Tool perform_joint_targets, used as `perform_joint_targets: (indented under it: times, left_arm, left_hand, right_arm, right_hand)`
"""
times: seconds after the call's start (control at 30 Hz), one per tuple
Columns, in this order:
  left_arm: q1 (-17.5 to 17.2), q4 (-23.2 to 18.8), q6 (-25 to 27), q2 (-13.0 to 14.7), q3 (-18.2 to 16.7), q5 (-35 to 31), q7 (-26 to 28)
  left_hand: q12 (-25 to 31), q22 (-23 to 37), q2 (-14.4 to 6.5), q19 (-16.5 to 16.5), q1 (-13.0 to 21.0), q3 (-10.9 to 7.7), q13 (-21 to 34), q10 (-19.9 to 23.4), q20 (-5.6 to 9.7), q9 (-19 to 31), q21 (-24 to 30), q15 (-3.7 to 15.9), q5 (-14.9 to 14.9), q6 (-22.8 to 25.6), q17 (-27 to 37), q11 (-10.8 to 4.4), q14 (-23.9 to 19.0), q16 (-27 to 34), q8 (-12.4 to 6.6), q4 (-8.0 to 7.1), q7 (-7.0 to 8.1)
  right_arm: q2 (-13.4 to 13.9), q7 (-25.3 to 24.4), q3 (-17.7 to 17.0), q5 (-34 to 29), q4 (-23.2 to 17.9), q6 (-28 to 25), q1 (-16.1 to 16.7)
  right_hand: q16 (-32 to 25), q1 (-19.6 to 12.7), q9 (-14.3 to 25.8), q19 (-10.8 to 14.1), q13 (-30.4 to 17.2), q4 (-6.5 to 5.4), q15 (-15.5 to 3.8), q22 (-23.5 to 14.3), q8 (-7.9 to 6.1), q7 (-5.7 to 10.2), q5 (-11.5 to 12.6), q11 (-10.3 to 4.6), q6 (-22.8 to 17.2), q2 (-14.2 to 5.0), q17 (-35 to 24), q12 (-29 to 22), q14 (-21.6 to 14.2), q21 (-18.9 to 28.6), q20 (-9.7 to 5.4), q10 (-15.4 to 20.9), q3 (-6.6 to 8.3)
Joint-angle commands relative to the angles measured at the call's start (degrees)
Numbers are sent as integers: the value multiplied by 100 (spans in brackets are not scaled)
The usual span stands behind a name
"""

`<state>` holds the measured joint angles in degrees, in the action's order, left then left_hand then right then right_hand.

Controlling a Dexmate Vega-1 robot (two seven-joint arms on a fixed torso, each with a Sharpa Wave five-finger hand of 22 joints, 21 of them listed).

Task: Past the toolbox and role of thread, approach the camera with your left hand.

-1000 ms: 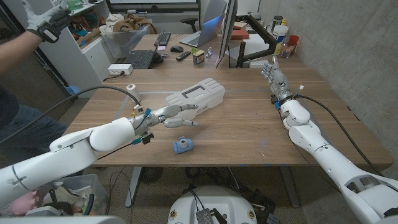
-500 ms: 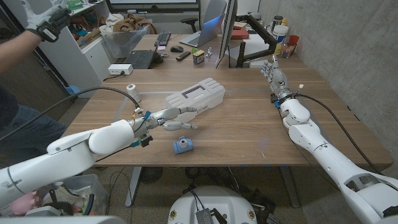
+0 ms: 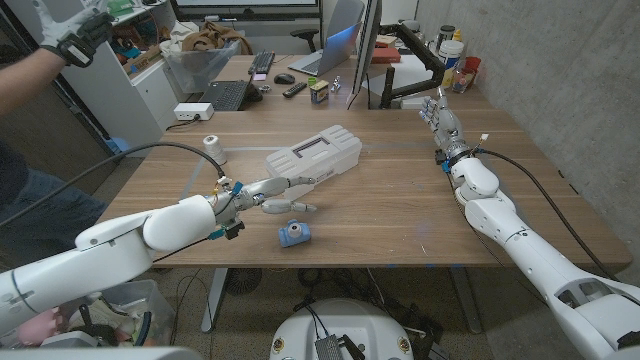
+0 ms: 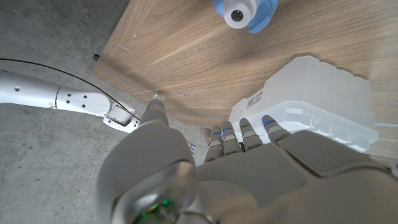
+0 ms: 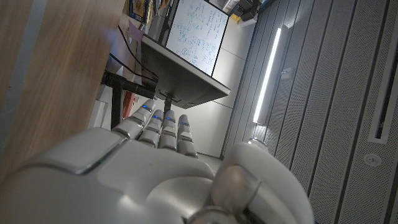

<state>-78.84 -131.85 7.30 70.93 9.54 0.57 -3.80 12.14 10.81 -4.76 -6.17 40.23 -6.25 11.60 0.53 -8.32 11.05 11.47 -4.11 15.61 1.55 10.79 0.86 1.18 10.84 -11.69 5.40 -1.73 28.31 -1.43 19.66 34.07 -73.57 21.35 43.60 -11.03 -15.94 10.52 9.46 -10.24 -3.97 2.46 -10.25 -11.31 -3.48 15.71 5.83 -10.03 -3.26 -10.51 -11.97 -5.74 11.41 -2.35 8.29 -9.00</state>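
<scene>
While fingers spread, left hand (image 3: pixel 280 192) holds nothing, between toolbox (image 3: pixel 315 155) and camera (image 3: pixel 294 234).

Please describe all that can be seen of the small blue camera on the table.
The camera is small and light blue, seemingly plastic, with a round white lens ring around a dark centre. It sits on the wooden table near the front edge, in front of the pale toolbox. The left hand is near, not touching it.

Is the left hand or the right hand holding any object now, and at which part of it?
Nothing is held. The left hand is open, between the toolbox and the blue camera. The right hand is also empty.
</scene>
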Motion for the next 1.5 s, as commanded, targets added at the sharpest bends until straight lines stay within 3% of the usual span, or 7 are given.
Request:
perform_joint_targets:
  times: [0.03, 0.37, 1.0, 1.5]
  left_arm:
    - [226, 18, 63, 10, 309, -63, -191]
    - [283, -92, 240, 117, 432, -109, -175]
    - [-250, -242, 476, 480, -6, 169, 98]
    - [-94, -182, 625, 483, 227, 111, 68]
  left_hand:
    - [40, 7, -8, -20, 61, -18, 14, 43, -45, 16, 45, -7, -23, 56, 20, -58, 7, 41, -56, 49, -26]
    - [43, 8, -13, -21, 89, -27, 16, 52, -45, 17, 48, -5, -38, 66, 22, -66, 5, 42, -54, 64, -8]
    - [40, 9, -23, -21, 126, -40, 18, 46, -53, 18, 52, -15, -58, 71, 24, -51, 12, 40, -49, 82, -7]
    - [32, 10, -29, -28, 149, -48, 20, 26, -54, 19, 52, -18, -74, 83, 27, -69, 17, 39, -47, 93, -7]
  right_arm:
    - [56, -41, -43, 3, -111, -23, 78]
    - [97, -85, -75, -3, -193, -25, 141]
    - [69, -56, -53, -12, -159, -4, 126]
    - [89, -79, -28, -53, -148, -55, 119]
  right_hand:
    - [3, -19, 17, 43, -33, 4, 6, -27, 19, 38, 17, -3, -5, -68, -28, -7, -54, 8, 34, 44, -41]
    - [3, -20, 17, 42, -33, 4, 7, -27, 19, 43, 17, 4, -5, -71, -29, -5, -56, 7, 35, 41, -48]
    - [4, -19, 18, 43, -34, 4, 16, -27, 18, 41, 16, 7, -5, -76, -30, -4, -59, 6, 37, 42, -60]
    - [3, -21, 18, 42, -34, 5, 17, -27, 18, 40, 16, -13, -4, -79, -31, 0, -67, 6, 39, 34, -70]
